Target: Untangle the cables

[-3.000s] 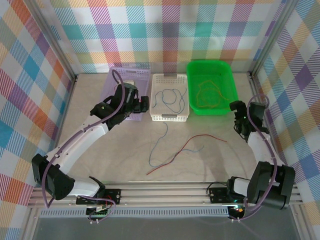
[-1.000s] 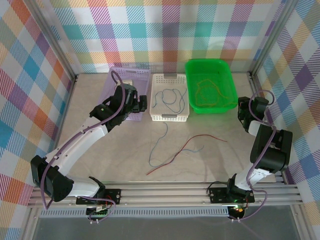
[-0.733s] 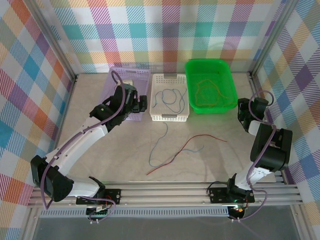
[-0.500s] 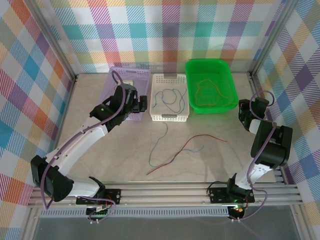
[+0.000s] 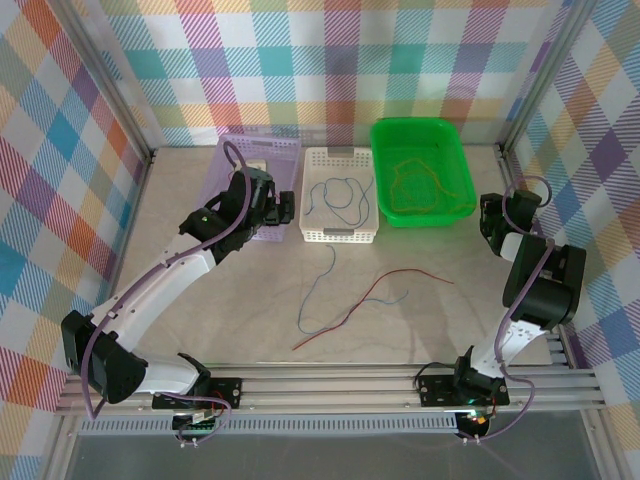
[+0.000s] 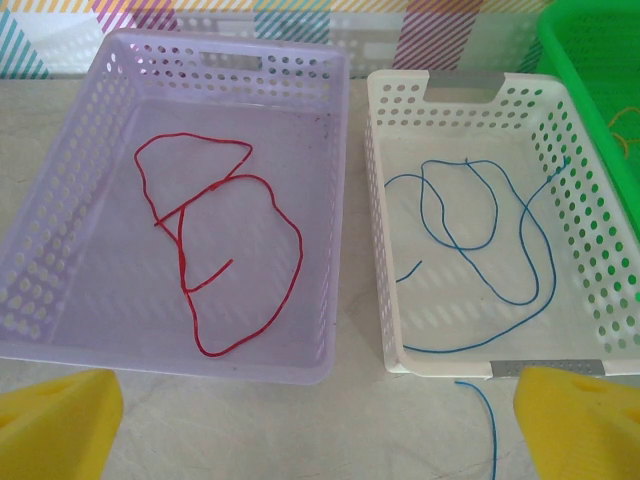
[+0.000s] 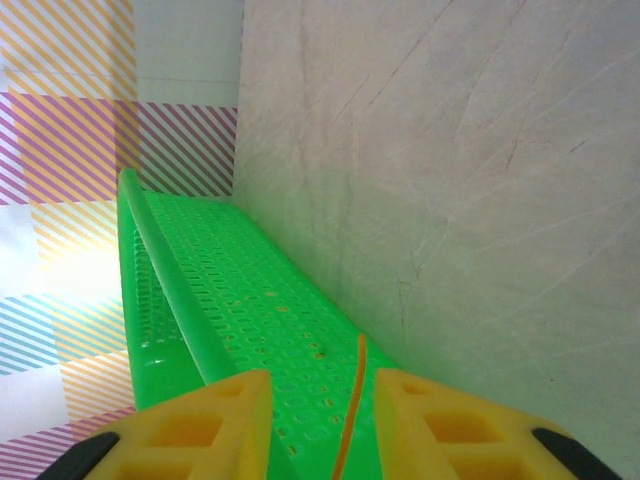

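A red cable (image 5: pixel 400 281) and a blue cable (image 5: pixel 322 277) lie crossed on the table in front of the baskets. Another blue cable (image 6: pixel 487 240) is coiled in the white basket (image 6: pixel 380 210), and a red one (image 6: pixel 225 230) lies in the purple basket (image 6: pixel 338 190). A yellow-orange cable (image 5: pixel 418 186) rests in the green basket (image 5: pixel 380 185). My left gripper (image 6: pixel 320 440) hovers wide open over the near edges of the purple and white baskets (image 5: pixel 283 208). My right gripper (image 5: pixel 488 214) is beside the green basket's right wall, jaws narrowed with a gap (image 7: pixel 320 405); an orange strand (image 7: pixel 353 400) runs between the fingers, unpinched.
Checked walls close the table in at the back and both sides. The green basket's outer wall (image 7: pixel 250 310) is right against my right fingers. The bare tabletop (image 5: pixel 250 300) spreads in front of the baskets around the loose cables.
My right gripper has slid a little farther back along the green basket's right side and its jaws have narrowed. The left arm and the cables on the table have not moved.
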